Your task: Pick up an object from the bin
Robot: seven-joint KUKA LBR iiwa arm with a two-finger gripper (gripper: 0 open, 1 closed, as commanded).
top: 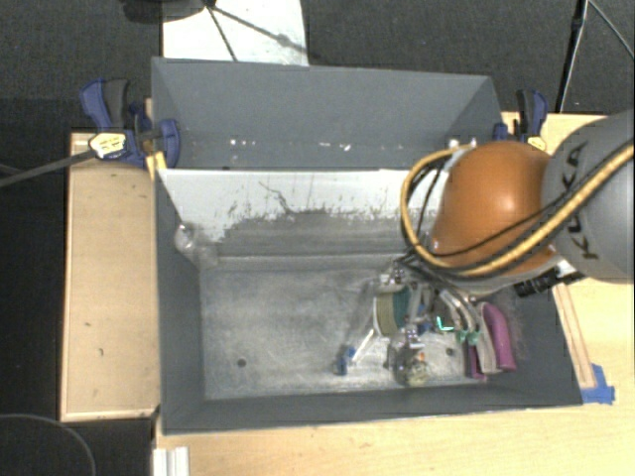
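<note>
The claw (409, 340) hangs low over a small heap (419, 368) by the bin's (268, 315) near right corner, between a purple bar (497, 337) and a blue-tipped white stick (349, 355). Whether it is spread or pinching cannot be told. The bin's grey floor is scratched, and dark flooring (397, 18) lies beyond.

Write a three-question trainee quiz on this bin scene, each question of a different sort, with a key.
1. True or false: the gripper is down in the lower right part of the bin, among a small heap of loose things.
2. The long things at the heap's right edge are: A) purple B) yellow C) white.
3. Fill in: the small blue-tipped thing lies to the heap's ____ in this view.
Key: 1 true; 2 A; 3 left.
</note>
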